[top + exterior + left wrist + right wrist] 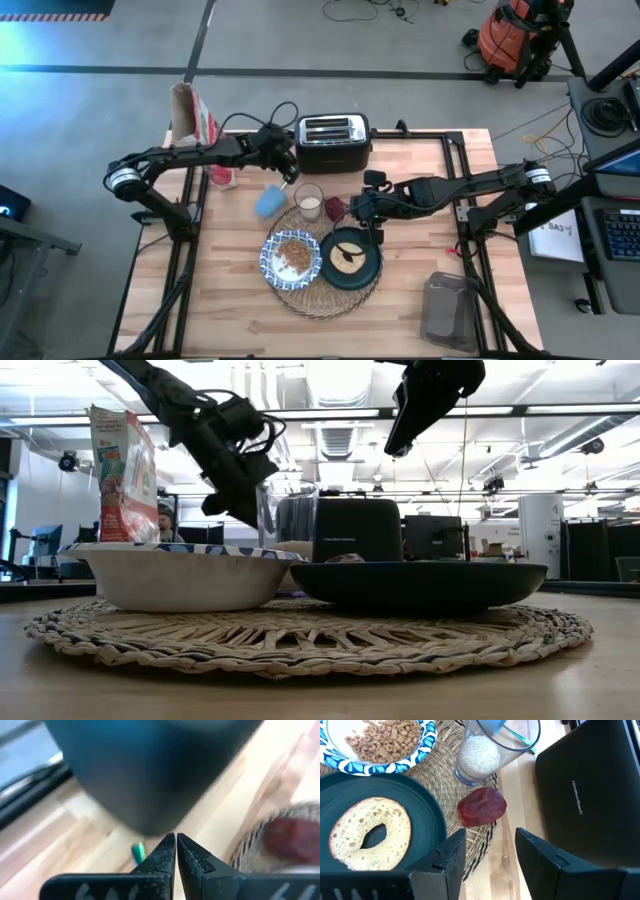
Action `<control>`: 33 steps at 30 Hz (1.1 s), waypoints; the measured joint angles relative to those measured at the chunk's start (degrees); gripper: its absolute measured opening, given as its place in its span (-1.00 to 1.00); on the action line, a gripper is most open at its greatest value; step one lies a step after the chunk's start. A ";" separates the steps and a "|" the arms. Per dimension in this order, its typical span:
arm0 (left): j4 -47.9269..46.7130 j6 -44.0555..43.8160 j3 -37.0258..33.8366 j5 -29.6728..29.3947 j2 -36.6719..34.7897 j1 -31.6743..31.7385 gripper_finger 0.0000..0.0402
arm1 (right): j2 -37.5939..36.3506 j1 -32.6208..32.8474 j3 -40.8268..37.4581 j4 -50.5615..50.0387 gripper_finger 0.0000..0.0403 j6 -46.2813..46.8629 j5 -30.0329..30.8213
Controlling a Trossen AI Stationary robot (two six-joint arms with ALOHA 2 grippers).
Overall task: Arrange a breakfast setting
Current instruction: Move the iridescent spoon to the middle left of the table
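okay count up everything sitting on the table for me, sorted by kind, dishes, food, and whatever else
Dishes: 4 (bowl, plate, glass, blue cup)
Loose food: 2 (bagel, dark-red item)
Mats: 1 (placemat)
Appliances: 1 (toaster)
Boxes: 1 (carton)
Containers: 1 (clear tub)
Total: 10

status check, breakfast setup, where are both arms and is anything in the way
Left gripper shut, empty, by the toaster. Right gripper open above the dark-red item beside the plate. Blue cup off the placemat.
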 joint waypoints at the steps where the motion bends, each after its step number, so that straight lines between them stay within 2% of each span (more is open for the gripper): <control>1: -1.79 0.27 0.19 0.01 0.00 0.00 -1.00 | 0.00 0.00 0.00 -0.02 -0.21 0.00 0.00; 5: -7.79 1.75 0.23 -0.07 0.00 0.04 -0.99 | 0.00 0.00 0.00 -0.15 -0.21 -0.05 0.00; 9: -10.95 2.37 0.23 -0.07 0.02 0.00 -0.90 | 0.00 0.00 0.00 -0.14 -0.21 -0.62 0.00; 23: -12.28 1.27 0.19 0.02 0.58 0.00 -0.30 | 0.00 0.00 0.00 -0.06 -0.21 -1.09 0.00; 29: -13.09 0.40 0.60 0.68 6.69 0.01 -0.23 | 0.00 0.00 -0.01 -0.04 -0.21 -1.09 0.00; 33: -13.55 2.35 3.87 1.13 12.23 0.00 -0.23 | 0.00 -0.02 -0.02 -0.13 -0.21 -1.07 0.00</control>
